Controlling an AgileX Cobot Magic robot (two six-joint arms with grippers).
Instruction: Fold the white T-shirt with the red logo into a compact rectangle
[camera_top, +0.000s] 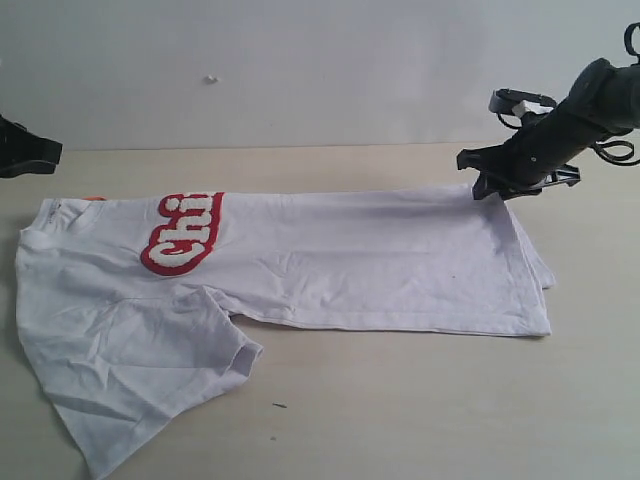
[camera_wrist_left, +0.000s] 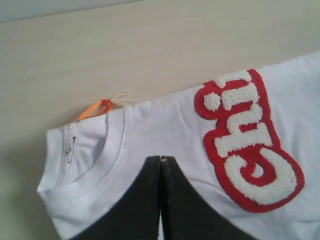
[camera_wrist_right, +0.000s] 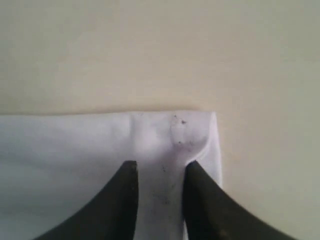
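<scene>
On the pale counter (camera_top: 400, 400): white T-shirt (camera_top: 380, 260), laid flat and stretching from the left side almost to the right. Looks doubled over along its length, forming a long band with a straight near edge. Shows mild wrinkles in the middle and small dark specks near the far right corner (camera_wrist_right: 200, 125).

Across the chest, cut off by the fold at the far edge: red logo (camera_top: 185, 235), a fuzzy red patch with raised white bubble letters, only "Chi" readable. Beside it, at the left end, ribbed crew collar (camera_wrist_left: 107, 150) with a small orange neck tag (camera_wrist_left: 97, 107) poking out onto the counter. Toward the near left, one short sleeve (camera_top: 150, 370) splayed out from the band, creased and angled, its cuff open.

Left gripper (camera_wrist_left: 160, 159): jaws pressed together, nothing between them, hanging over the shirt just below the collar in its wrist view.

Right gripper (camera_wrist_right: 160, 167) at the far right corner of the shirt: jaws apart, tips down on the cloth with a strip of white fabric showing in the gap. Cannot tell whether the cloth is pinched.
</scene>
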